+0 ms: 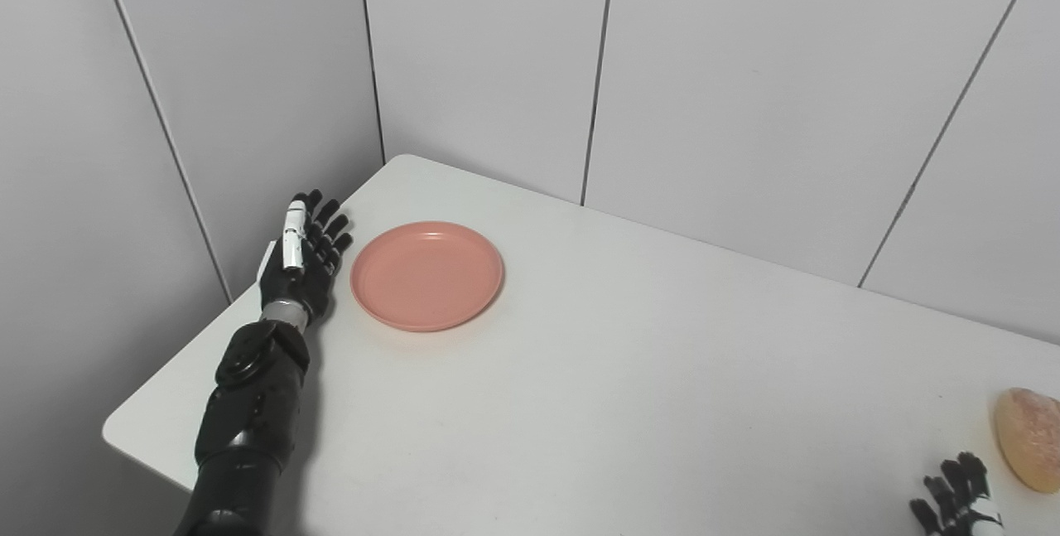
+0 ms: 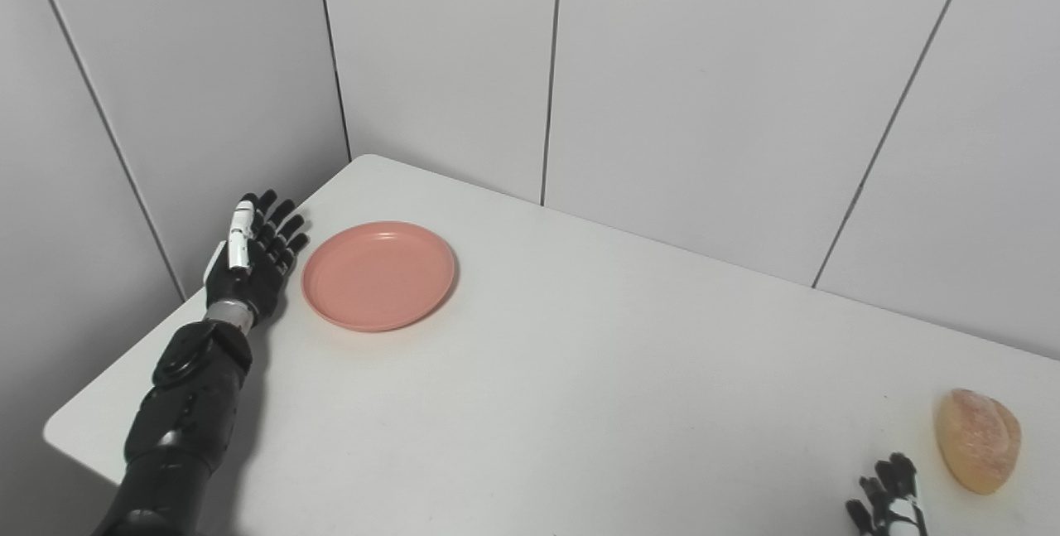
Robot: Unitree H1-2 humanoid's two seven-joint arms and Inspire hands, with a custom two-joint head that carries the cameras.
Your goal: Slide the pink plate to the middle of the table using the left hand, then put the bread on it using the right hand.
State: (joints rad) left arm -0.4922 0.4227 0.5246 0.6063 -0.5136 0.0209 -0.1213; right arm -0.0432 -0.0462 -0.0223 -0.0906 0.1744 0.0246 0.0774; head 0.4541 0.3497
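Left hand (image 1: 302,258) sits at the pink plate's (image 1: 426,275) 9 o'clock, fingers (image 1: 330,229) spread and empty, set to shove it centerward.

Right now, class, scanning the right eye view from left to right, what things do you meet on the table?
Left hand → pink plate → right hand → bread.

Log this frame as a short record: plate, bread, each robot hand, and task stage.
plate: pink plate empty, at the table's far left, not yet in the middle
bread: bread on the table near the right edge
left robot hand: left robot hand open, fingers apart, just left of the plate; contact unclear
right robot hand: right robot hand low at the bottom edge, left of the bread, holding nothing visible
stage: slide not yet done
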